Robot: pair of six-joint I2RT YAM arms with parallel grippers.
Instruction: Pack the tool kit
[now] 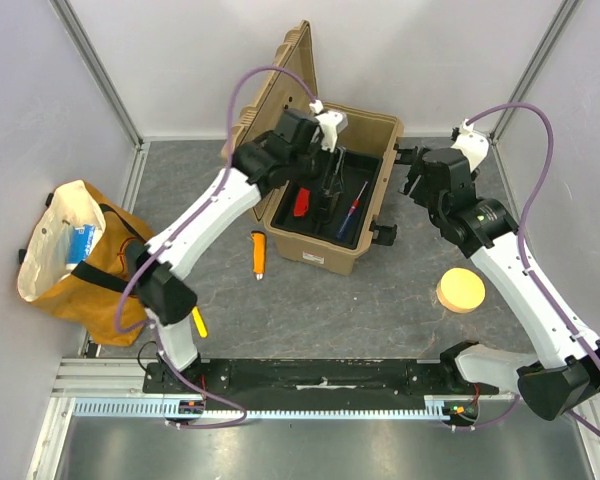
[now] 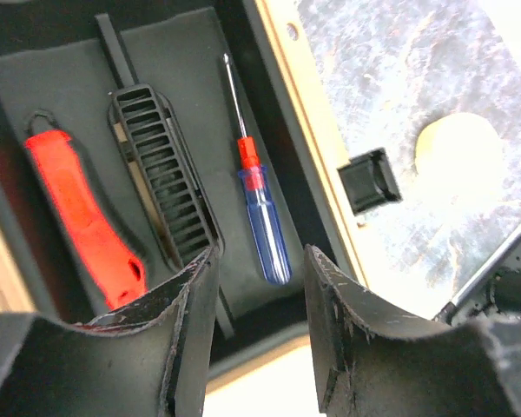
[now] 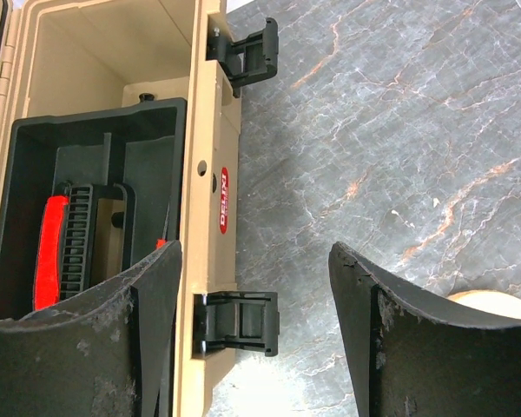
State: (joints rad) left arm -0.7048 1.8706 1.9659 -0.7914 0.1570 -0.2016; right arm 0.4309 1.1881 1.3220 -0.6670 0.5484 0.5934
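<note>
**Both grippers at the open toolbox, nothing in hand**

We find the tan toolbox (image 1: 380,135) in the upper middle of the overhead view. Its lid (image 1: 285,80) stands open toward the upper left. The black inner tray (image 2: 182,52) sits inside the box. In the left wrist view three things lie side by side in it:
- a red knife (image 2: 82,217) at the left;
- the tray's ribbed black handle (image 2: 161,174) in the middle;
- a blue-handled screwdriver (image 2: 262,217) at the right, its tip pointing up the frame.

The left gripper (image 2: 262,261) hangs above the middle of the tray, fingers partly apart with nothing between them.

The right gripper (image 3: 256,252) is spread wide and empty at the right side of the toolbox in the overhead view. In its own view one finger lies over the tray and the other over the grey table (image 3: 399,130). The tan wall and its two black latches (image 3: 239,321) show between them. We cannot tell whether it touches the box.

An orange-and-yellow tool (image 1: 258,253) lies on the table just lower left of the toolbox, apart from it. A round sponge disc (image 1: 460,290) sits to the lower right, and a cloth bag (image 1: 80,265) stands at the left edge.
</note>
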